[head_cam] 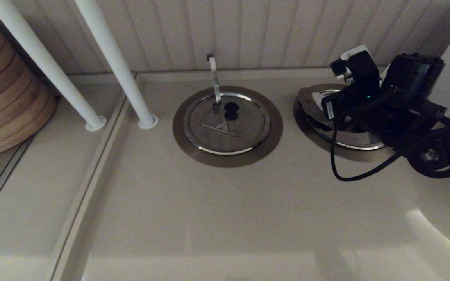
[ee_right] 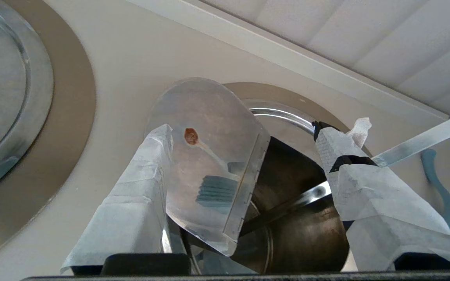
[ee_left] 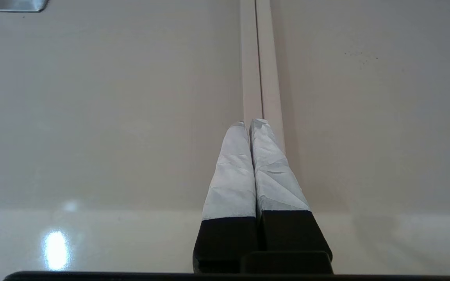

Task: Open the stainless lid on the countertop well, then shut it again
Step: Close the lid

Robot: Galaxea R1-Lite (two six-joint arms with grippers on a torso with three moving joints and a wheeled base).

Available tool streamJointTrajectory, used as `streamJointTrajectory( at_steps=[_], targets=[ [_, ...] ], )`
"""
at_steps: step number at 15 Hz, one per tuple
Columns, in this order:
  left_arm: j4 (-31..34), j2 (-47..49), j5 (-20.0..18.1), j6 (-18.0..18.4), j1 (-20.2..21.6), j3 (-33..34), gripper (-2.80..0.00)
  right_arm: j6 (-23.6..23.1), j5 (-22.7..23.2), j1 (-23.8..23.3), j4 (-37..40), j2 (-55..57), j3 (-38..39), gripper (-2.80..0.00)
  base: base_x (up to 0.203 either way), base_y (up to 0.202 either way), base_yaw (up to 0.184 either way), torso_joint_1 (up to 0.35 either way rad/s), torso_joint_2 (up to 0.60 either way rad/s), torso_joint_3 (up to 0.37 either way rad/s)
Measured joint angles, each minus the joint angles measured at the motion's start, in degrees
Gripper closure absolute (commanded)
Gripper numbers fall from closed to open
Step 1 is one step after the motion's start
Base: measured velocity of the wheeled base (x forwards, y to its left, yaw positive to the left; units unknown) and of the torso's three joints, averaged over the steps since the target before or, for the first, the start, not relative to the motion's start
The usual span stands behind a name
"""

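The right gripper (ee_right: pixel 244 156), fingers spread, is hovering over the stainless lid (head_cam: pixel 346 136) lying tilted on the countertop well (ee_right: pixel 299 210) near the bench's back-right edge.

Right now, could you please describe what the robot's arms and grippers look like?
The right arm is black and boxy, with a small green light and a looping black cable. Both the right gripper and left gripper have black fingers wrapped in crinkled white covering toward the tips.
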Motion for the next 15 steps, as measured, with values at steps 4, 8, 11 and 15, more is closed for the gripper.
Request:
streamJointTrajectory(
  at_steps=[4,8,11,15],
  targets=[
    [0.0,0.0,0.0,0.0,0.0,0.0,0.00,1.1,1.1,0.1,0.0,0.4,-0.1,-2.80,0.000,0.000,0.000,0.000,0.00,0.000],
    [0.0,0.0,0.0,0.0,0.0,0.0,0.00,1.1,1.2,1.7,-0.1,2.0,0.4,-2.80,0.000,0.000,0.000,0.000,0.00,0.000],
    [0.0,0.0,0.0,0.0,0.0,0.0,0.00,1.0,0.7,2.8,-0.4,3.3,0.6,-2.80,0.000,0.000,0.000,0.000,0.00,0.000],
    [0.0,0.0,0.0,0.0,0.0,0.0,0.00,0.8,0.2,3.0,-0.6,5.3,0.4,-2.80,0.000,0.000,0.000,0.000,0.00,0.000]
  ],
)
